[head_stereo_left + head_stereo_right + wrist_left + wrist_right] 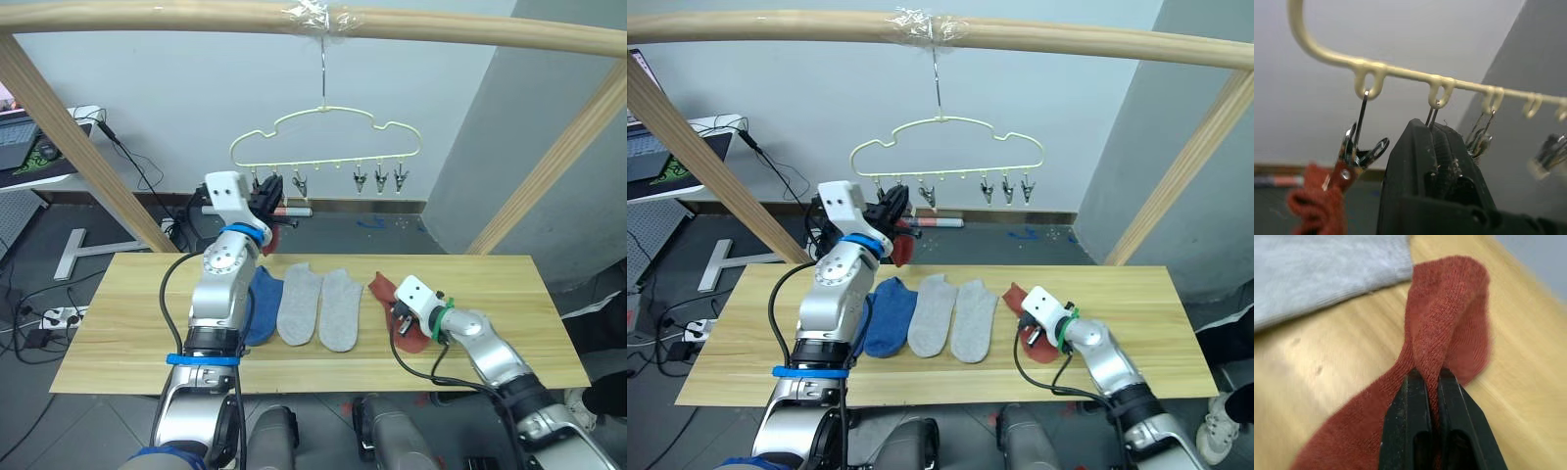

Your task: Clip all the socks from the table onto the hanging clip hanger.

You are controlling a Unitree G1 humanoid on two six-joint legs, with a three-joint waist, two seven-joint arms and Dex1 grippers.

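Rust-red sock (1444,328) pinched by right gripper (1432,382) lower right on table (147,323); left gripper (1437,142) pressed onto hanger clip (1434,111), upper centre.

At the top of the frame we see a wooden pole frame (196,15); at far left, a desk (39,171) and floor cables (39,318).

Even soft daylight, blurry wrist backgrounds

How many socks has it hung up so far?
One rust red sock hangs from the first clip on the clip hanger. The right gripper pinches the other red sock on the table. Two grey socks and a blue sock wait.
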